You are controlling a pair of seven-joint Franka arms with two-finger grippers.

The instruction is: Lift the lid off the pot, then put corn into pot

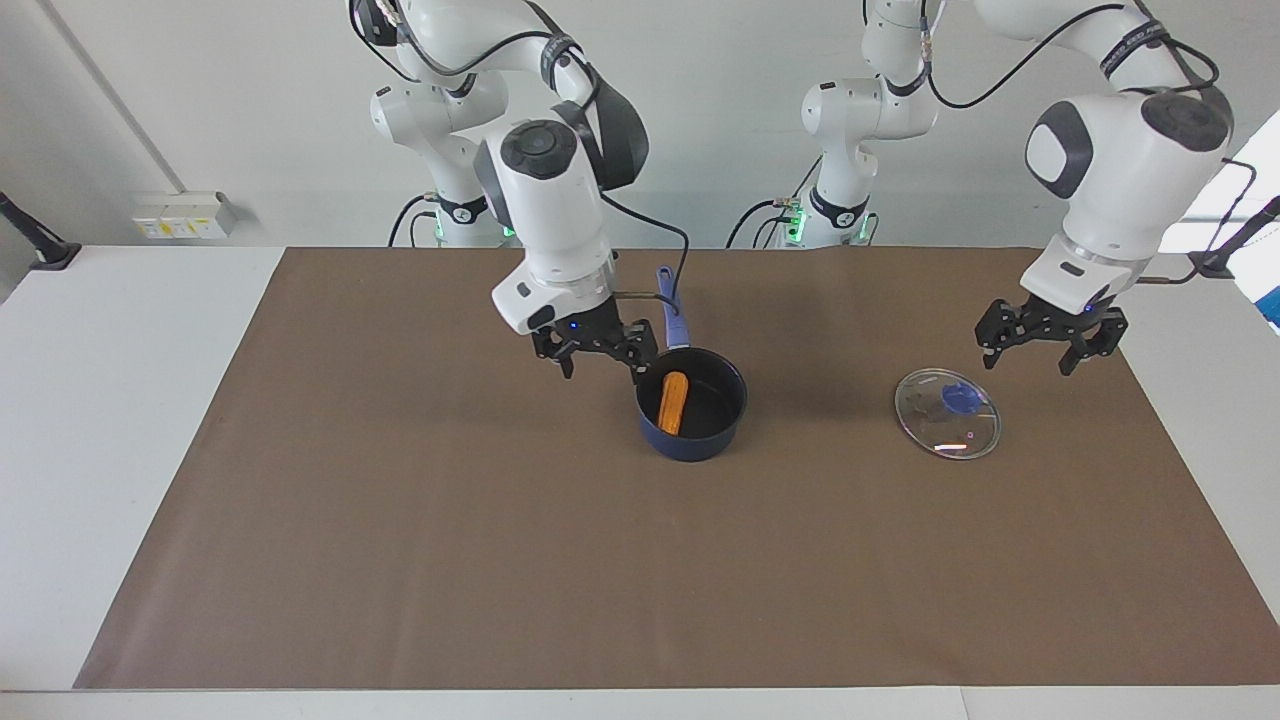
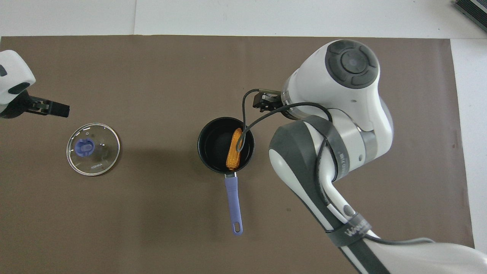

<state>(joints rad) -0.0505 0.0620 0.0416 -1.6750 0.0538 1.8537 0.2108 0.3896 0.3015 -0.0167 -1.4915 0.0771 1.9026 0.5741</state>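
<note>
The dark blue pot (image 1: 692,440) stands at the middle of the brown mat, its long handle (image 1: 672,315) pointing toward the robots. The yellow-orange corn (image 1: 673,402) lies inside the pot against the wall at the right arm's end; it also shows in the overhead view (image 2: 233,154). The glass lid (image 1: 948,413) with its blue knob lies flat on the mat toward the left arm's end, apart from the pot (image 2: 201,144). My right gripper (image 1: 600,362) is open and empty, high above the mat, beside the pot at the right arm's end. My left gripper (image 1: 1028,352) is open and empty, over the mat by the lid (image 2: 93,148).
The brown mat (image 1: 400,560) covers most of the white table (image 1: 110,400). A dark object (image 2: 471,9) lies at the table's corner farthest from the robots, at the right arm's end. The right arm's cable (image 2: 247,114) hangs over the pot's rim.
</note>
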